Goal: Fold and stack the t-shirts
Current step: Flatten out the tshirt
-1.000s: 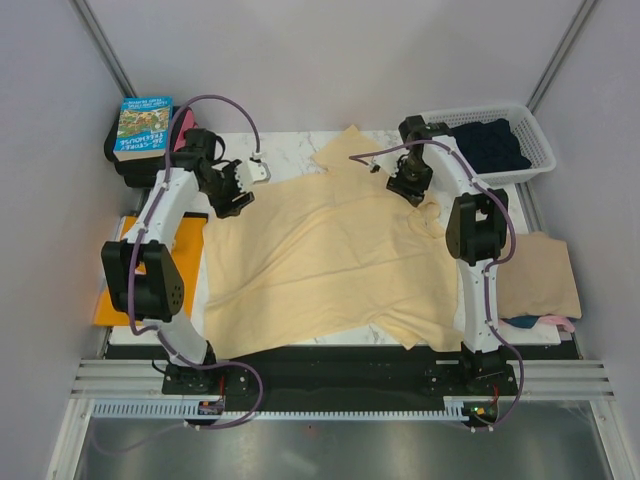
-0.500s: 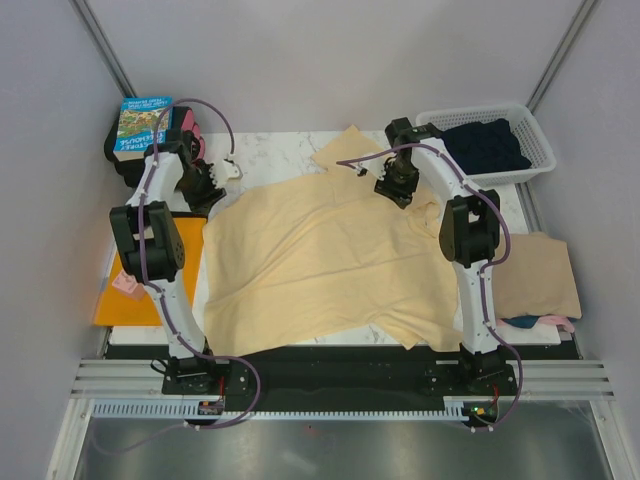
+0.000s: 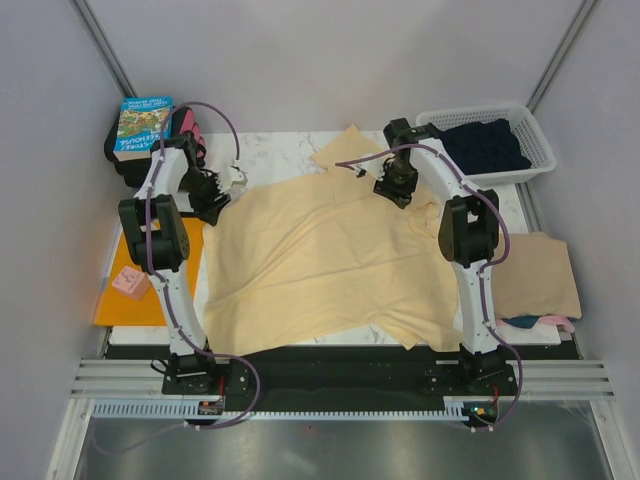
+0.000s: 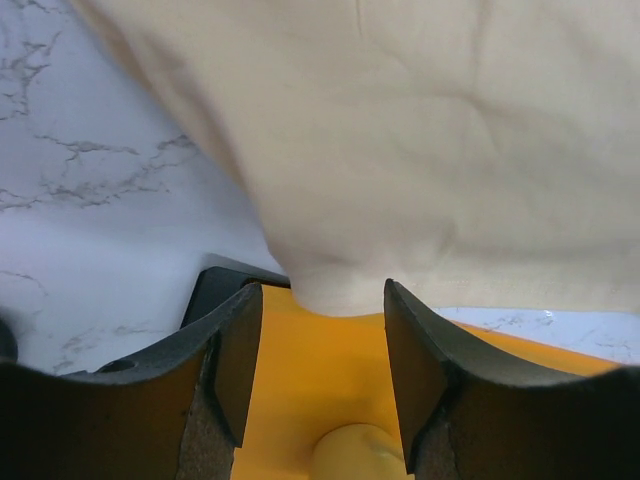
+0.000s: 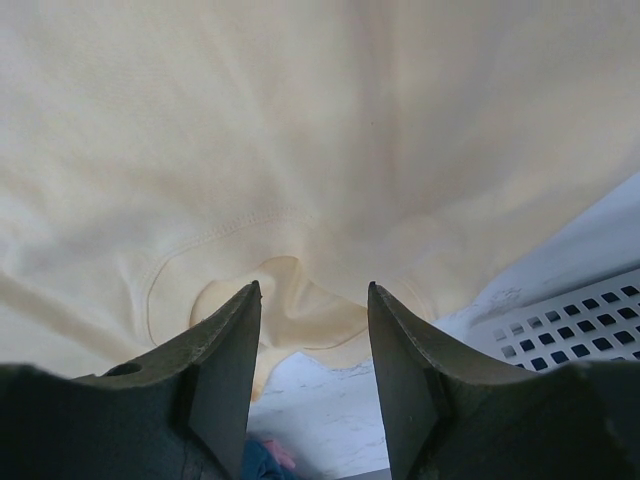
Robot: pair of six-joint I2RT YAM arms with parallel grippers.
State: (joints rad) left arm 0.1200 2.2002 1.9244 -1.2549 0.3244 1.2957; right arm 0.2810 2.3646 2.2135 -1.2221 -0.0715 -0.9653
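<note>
A large pale yellow t-shirt [image 3: 330,250] lies spread over the marble table [image 3: 280,150]. My left gripper [image 3: 228,185] hovers open at the shirt's far left corner. In the left wrist view that corner [image 4: 335,285] sits right at the tips of the open left gripper [image 4: 322,300], with nothing pinched. My right gripper [image 3: 387,182] is open over the shirt's far right part. In the right wrist view the open right gripper [image 5: 313,295] frames the collar [image 5: 285,300]. A tan t-shirt [image 3: 540,275] lies at the right, and a dark navy one [image 3: 490,145] is in the basket.
A white basket [image 3: 535,125] stands at the back right. A book [image 3: 145,125] rests on a dark box at the back left. An orange sheet [image 3: 125,305] with a small pink item [image 3: 130,283] lies left of the table. Pink and navy cloth [image 3: 535,322] peeks out under the tan shirt.
The left arm moved down and a little left, bringing its gripper to the shirt's left corner. The right gripper shifted a little left over the collar area. The shirt has not moved.
</note>
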